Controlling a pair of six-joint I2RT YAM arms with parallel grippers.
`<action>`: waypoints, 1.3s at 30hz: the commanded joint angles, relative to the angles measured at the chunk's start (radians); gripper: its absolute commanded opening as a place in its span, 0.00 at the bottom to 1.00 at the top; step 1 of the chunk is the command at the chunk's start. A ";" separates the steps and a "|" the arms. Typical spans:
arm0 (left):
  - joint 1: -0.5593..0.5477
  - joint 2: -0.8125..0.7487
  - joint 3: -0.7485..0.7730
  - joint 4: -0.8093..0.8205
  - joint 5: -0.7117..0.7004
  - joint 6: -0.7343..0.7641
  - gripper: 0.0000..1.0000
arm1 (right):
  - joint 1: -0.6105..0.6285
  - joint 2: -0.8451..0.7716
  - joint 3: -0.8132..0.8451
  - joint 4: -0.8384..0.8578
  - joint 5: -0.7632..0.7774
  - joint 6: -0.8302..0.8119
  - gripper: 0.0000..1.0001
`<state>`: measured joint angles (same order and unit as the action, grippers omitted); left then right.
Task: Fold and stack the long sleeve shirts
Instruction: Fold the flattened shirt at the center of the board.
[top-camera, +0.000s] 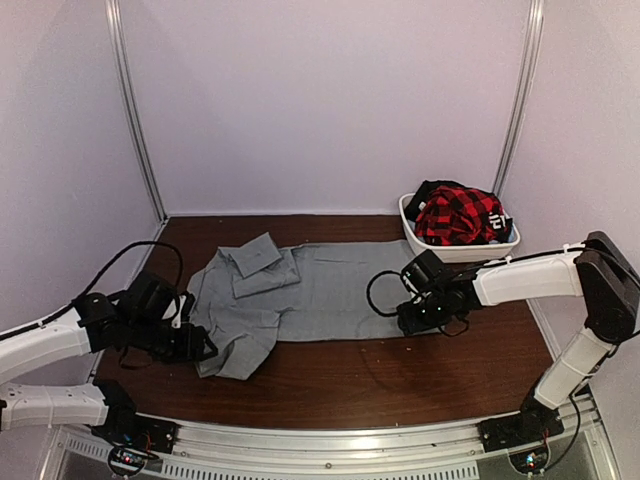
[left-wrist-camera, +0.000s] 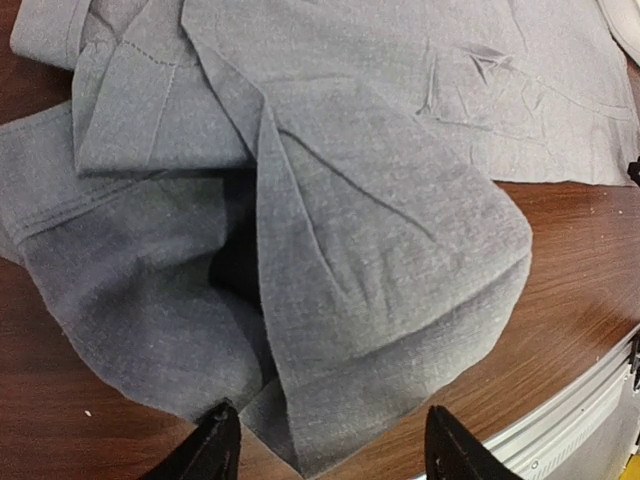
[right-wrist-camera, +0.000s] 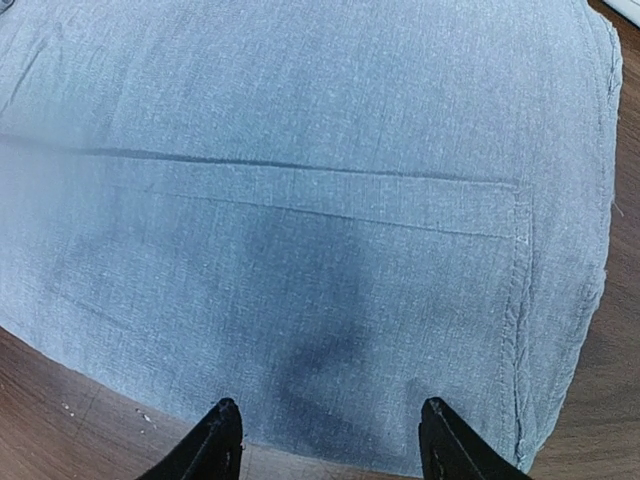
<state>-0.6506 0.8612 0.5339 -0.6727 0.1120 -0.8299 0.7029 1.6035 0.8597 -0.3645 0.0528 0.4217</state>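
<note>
Dark brown wood-grain table (top-camera: 400, 380), with a white plastic basket (top-camera: 462, 252) parked in the far right corner and stuffed pretty full. Pale lilac walls (top-camera: 330, 100) on three sides, a left pole (top-camera: 135, 110) and a right pole (top-camera: 520, 90) of thin metal running up the back corners. There's also a ribbed aluminium rail (top-camera: 330, 440) along the near edge.

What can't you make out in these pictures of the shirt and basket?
Top view: what lies under the red plaid garment in the white basket, which it covers.
Left wrist view: inside the fold of the grey shirt, dark under its own cloth.
Right wrist view: the shirt's collar and sleeves, cut off by the frame edges.
</note>
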 joint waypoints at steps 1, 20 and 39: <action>-0.016 0.040 -0.010 0.052 -0.002 -0.041 0.62 | 0.009 0.010 0.007 0.013 0.004 -0.009 0.62; -0.018 0.182 0.047 0.409 0.262 -0.030 0.00 | 0.013 0.002 0.014 0.011 0.001 -0.014 0.61; 0.003 0.397 0.247 0.736 0.409 -0.112 0.00 | 0.016 -0.008 0.020 0.009 -0.027 -0.016 0.62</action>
<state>-0.6609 1.2186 0.7780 -0.0563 0.4923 -0.9154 0.7113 1.6047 0.8597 -0.3634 0.0395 0.4145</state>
